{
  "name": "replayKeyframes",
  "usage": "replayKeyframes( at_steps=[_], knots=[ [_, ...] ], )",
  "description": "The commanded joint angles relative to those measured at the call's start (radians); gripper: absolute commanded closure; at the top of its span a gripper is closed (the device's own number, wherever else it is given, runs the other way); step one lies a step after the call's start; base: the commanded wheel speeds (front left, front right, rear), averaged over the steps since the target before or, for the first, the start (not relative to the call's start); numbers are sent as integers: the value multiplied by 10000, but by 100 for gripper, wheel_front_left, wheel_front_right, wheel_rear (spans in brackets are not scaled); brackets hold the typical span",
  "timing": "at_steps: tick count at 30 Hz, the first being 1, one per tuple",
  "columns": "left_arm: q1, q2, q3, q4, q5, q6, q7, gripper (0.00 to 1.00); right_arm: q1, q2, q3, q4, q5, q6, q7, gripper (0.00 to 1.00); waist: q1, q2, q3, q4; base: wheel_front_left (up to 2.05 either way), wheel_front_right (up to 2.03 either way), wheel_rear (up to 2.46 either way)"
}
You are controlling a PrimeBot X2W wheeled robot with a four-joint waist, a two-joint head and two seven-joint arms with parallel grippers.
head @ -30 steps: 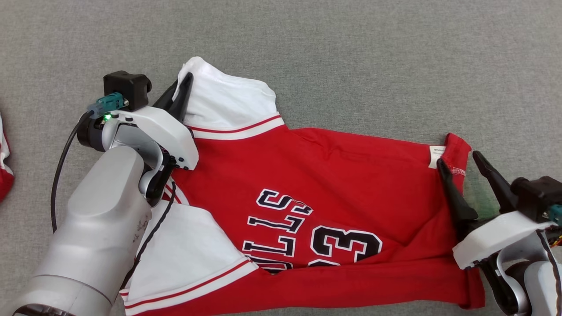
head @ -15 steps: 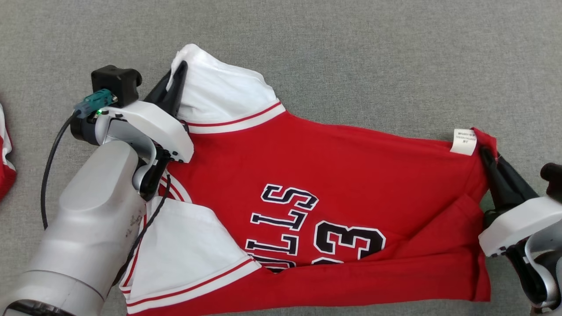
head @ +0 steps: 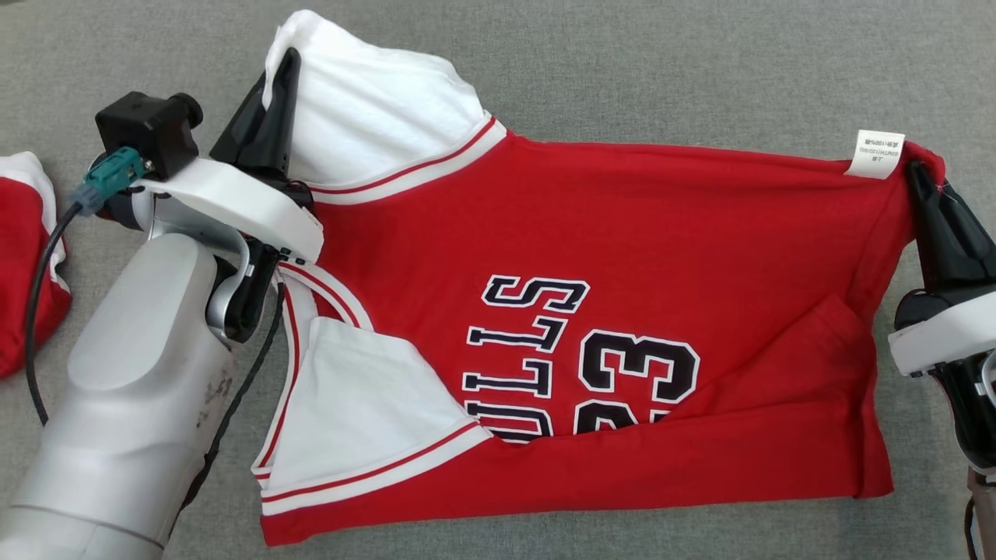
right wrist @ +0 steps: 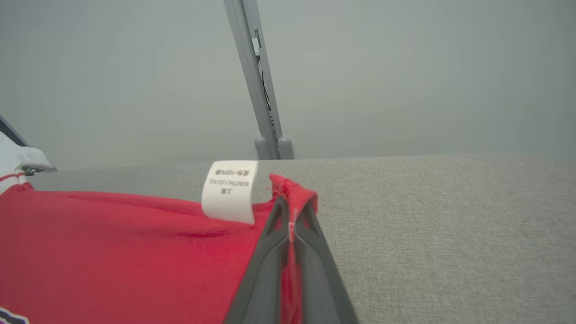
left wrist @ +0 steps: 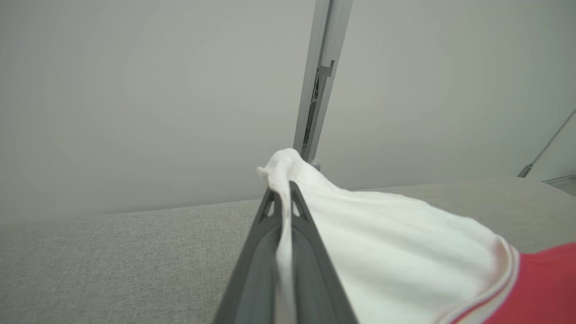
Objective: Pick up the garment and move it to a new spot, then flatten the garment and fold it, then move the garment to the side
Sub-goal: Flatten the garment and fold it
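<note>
A red jersey [head: 591, 241] with white sleeves and black lettering hangs stretched between my two grippers, lifted above the grey surface. My left gripper [head: 282, 66] is shut on the tip of the upper white sleeve [left wrist: 382, 234]; the left wrist view has cloth pinched between the fingers [left wrist: 256, 252]. At the right, my right gripper [head: 922, 175] is shut on the red hem corner [right wrist: 292, 191] beside a white care label [right wrist: 229, 189]. The jersey's lower edge is folded up over the lettering, and the second white sleeve [head: 366, 404] lies at the lower left.
Another red and white garment [head: 27, 257] lies at the left edge of the grey padded surface [head: 700, 70]. A grey upright post [right wrist: 258, 90] stands beyond the far edge in front of a pale wall.
Both grippers have risen and moved apart with the jersey, pulling it taut. The right gripper, open beside the hem a second ago, has shut on the hem corner.
</note>
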Motion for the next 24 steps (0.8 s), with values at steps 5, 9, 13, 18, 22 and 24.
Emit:
replayKeyframes(
  at_steps=[5, 9, 13, 18, 22, 24],
  knots=[
    [1227, 221, 625, -1679, 561, 290, -40, 100, -247, -204, 294, 202, 574, -11, -513, 100, 0, -1, -132, 111, 0, 0, 0],
    [2434, 294, 979, -3114, 946, 547, -30, 100, 201, -457, 652, 256, 731, -11, -776, 100, 0, -1, -210, 155, 0, 0, 0],
    [3516, 401, 1219, -4091, 1155, 758, -30, 100, 587, -588, 956, 351, 868, -9, -1053, 100, 0, -1, -260, 167, 0, 0, 0],
    [5623, 643, 1235, -5233, 1103, 1189, 15, 100, 1656, -667, 1259, 486, 1133, -8, -1562, 100, 0, -1, -504, 213, 0, 0, 0],
    [6749, 712, 1160, -5657, 890, 1443, 281, 100, 2421, -572, 1329, 450, 1263, -8, -1863, 100, 0, -1, -683, 205, 0, 0, 0],
    [7125, 750, 1137, -5652, 751, 1539, 435, 100, 2711, -460, 1339, 481, 1327, -8, -1975, 100, 0, -1, -768, 161, 0, 0, 0]
  ],
)
